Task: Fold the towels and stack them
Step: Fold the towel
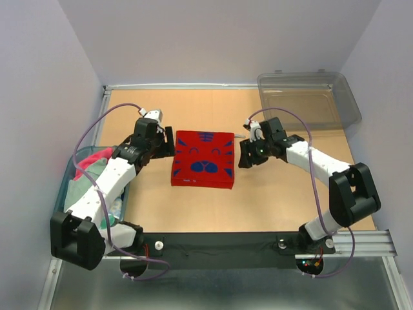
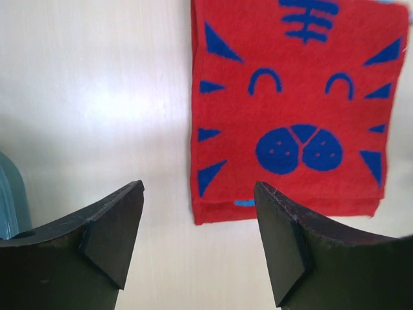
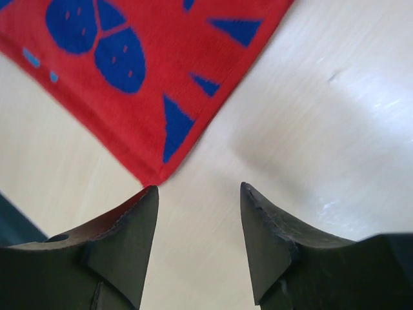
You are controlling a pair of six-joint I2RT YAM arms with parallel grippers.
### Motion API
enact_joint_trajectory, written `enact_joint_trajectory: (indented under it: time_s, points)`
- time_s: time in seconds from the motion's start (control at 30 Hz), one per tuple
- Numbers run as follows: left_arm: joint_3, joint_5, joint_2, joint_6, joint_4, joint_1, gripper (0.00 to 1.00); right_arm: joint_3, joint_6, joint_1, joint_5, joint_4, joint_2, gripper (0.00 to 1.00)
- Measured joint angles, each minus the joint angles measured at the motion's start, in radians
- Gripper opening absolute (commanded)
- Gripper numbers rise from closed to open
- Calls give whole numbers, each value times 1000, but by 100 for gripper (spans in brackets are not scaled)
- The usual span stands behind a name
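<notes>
A folded red towel with a blue tiger face lies flat in the middle of the table. My left gripper hovers just off its left edge, jaws wide apart and empty. In the left wrist view the red towel lies ahead and to the right of the left gripper. My right gripper stands open just off the towel's right edge, holding nothing. The right wrist view has a corner of the red towel just ahead of the right gripper. More towels, a pink one and a teal one, lie bunched in the tub at the left.
A blue-rimmed tub sits at the table's left edge under my left arm; its edge shows in the left wrist view. A clear grey plastic bin stands at the back right corner. White walls close in the table.
</notes>
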Motion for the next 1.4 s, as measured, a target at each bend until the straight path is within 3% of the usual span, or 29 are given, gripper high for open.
enact_joint_trajectory:
  time_s: [0.3,0.63,0.97,1.1,1.17,1.4]
  points:
    - [-39,19,122,-110,186,0,60,175,116,0,132,65,175,43]
    - [-198,77,243,-301,431,-8,57,304,162,0,106,144,413,43]
    - [-236,94,337,-464,603,-52,57,438,141,-28,192,175,537,37]
    - [-236,95,333,-492,637,-68,61,484,127,-67,229,180,565,38]
    - [-238,88,309,-496,629,-73,65,483,126,-79,238,179,561,43]
    - [-276,-27,20,-443,519,-78,66,287,192,-73,224,177,388,46]
